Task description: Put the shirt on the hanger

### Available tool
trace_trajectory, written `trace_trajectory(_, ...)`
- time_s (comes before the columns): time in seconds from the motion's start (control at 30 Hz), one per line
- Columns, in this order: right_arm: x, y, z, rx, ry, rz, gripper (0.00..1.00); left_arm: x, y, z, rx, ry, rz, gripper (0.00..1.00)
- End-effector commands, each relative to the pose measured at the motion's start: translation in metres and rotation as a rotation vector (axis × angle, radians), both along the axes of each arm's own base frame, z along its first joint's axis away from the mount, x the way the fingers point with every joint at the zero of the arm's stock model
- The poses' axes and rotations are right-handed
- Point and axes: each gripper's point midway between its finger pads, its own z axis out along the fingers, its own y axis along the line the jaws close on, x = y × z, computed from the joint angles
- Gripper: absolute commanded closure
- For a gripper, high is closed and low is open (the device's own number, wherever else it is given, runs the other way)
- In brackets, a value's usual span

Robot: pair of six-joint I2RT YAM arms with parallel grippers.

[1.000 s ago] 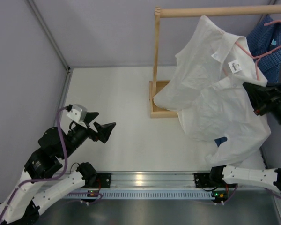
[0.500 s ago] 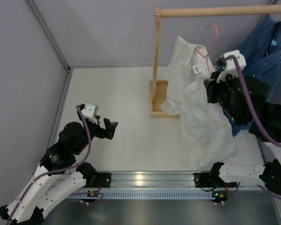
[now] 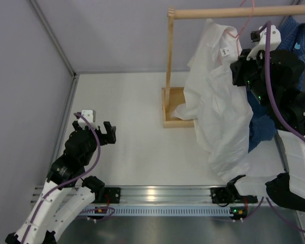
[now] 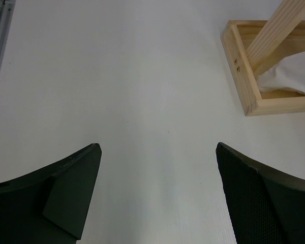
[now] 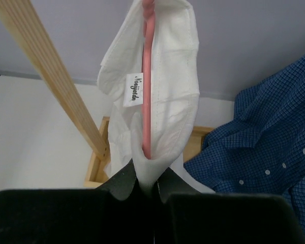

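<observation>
The right gripper (image 5: pixel 146 181) is raised high beside the wooden rail (image 3: pixel 229 12), its jaws pinched shut on a fold of the shirt (image 5: pixel 165 81) just below the collar. The hanger (image 5: pixel 147 76) runs as a pink wire straight down inside that collar, past the small label, into the pinched fold. Its hook reaches up to the rail, though whether it rests on it cannot be told. The white cloth hangs down from the collar, and a bottom corner lies in the wooden frame base (image 4: pixel 242 81). A blue checked shirt (image 5: pixel 264 142) hangs just to the right. The left gripper (image 4: pixel 156 152) hovers well above the white bench (image 3: pixel 132 112), well apart, jaws spread wide and holding nothing.
</observation>
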Motion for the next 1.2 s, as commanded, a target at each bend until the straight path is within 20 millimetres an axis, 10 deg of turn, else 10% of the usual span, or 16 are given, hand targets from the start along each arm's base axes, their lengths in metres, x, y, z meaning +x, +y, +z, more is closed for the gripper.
trace_trajectory(0.0,0.016,-0.002,0.042,0.059,-0.116,0.038,1.00,0.005,0.006,0.002,-0.007,-0.017,0.045,0.02)
trace_trajectory(0.4,0.081,-0.015,0.022,0.045,-0.037,0.007,1.00,0.005,0.007,0.002,-0.003,-0.015,0.051,0.02)
trace_trajectory(0.97,0.092,-0.024,-0.025,0.048,0.068,-0.104,1.00,0.018,0.029,-0.008,-0.008,0.040,0.152,0.02)
trace_trajectory(1.07,0.089,-0.023,-0.030,0.051,0.077,-0.104,0.87,0.018,0.029,-0.009,-0.007,0.045,0.154,0.02)
trace_trajectory(1.17,0.083,-0.021,-0.027,0.058,0.064,-0.095,0.47,0.018,0.030,-0.009,-0.008,0.044,0.155,0.02)
